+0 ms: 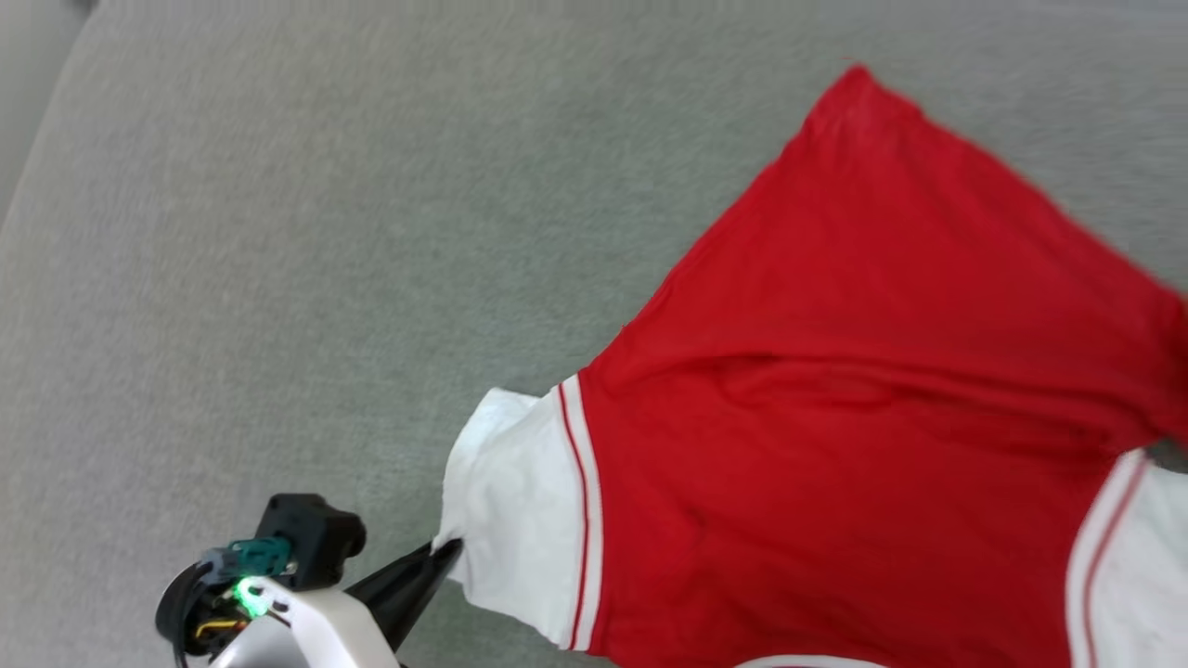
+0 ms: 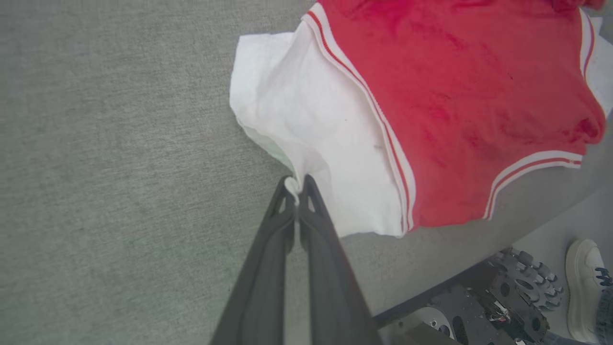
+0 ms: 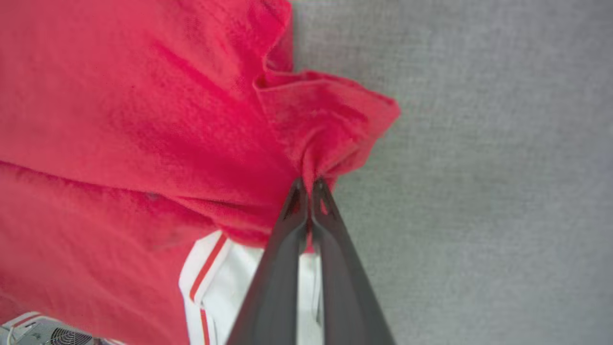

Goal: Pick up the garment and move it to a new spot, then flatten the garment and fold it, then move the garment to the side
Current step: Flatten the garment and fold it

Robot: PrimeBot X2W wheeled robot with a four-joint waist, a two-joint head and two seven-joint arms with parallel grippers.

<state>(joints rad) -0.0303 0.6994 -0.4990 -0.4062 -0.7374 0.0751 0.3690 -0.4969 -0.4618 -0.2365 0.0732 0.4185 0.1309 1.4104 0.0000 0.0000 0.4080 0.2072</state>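
As the garment [image 1: 835,390] looks soft & floppy, L gripper [image 2: 298,186] pinches its white sleeve [image 2: 311,110] hem, R gripper [image 3: 310,184] bunched red cloth.

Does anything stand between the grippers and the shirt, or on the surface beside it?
Nothing visible. The left gripper grips the shirt by its white sleeve, the right gripper by a red fold; the grey surface shows no obstacle.

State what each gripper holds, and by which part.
The left gripper pinches the garment by its white sleeve edge; the right gripper pinches a bunched red fold.
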